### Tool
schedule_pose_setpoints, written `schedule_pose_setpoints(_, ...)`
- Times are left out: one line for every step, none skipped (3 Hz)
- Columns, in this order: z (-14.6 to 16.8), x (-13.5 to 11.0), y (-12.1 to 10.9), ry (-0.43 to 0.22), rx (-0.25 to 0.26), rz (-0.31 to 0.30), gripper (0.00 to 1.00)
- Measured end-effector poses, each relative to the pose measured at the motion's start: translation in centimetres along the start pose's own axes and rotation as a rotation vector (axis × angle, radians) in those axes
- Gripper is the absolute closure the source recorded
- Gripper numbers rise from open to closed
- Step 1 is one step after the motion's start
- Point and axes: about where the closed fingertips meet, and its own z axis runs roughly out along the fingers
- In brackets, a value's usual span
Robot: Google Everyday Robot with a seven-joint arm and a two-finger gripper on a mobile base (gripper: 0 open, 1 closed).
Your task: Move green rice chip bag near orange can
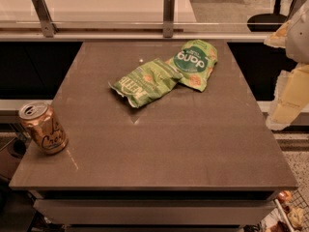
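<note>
On table (193,144), one green rice chip bag (195,64), one Kettle bag (145,82), one orange can (43,128), gripper (289,98) at right, state unclear.

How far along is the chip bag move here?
Done: nothing. The green rice chip bag lies at the far side of the table, touching the Kettle bag, far from the orange can at the front-left corner. In hand: the gripper is beside the table's right edge, apart from the bag. Left: grasp, carry, set down by the can.
</note>
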Motion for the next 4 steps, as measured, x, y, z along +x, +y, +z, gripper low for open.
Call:
schedule_pose_setpoints(0.0, 0.0, 0.0, 0.0, 0.0, 0.0, 0.0)
schedule_pose_setpoints(-0.1, -0.3, -1.0, -0.006, 0.022, 0.005, 0.0)
schedule_pose_setpoints(-0.2, -0.7, -3.5, -0.027, 0.064, -0.001, 0.0)
schedule_pose_setpoints(0.1, -1.3, -6.1, -0.062, 0.096, -0.02, 0.0)
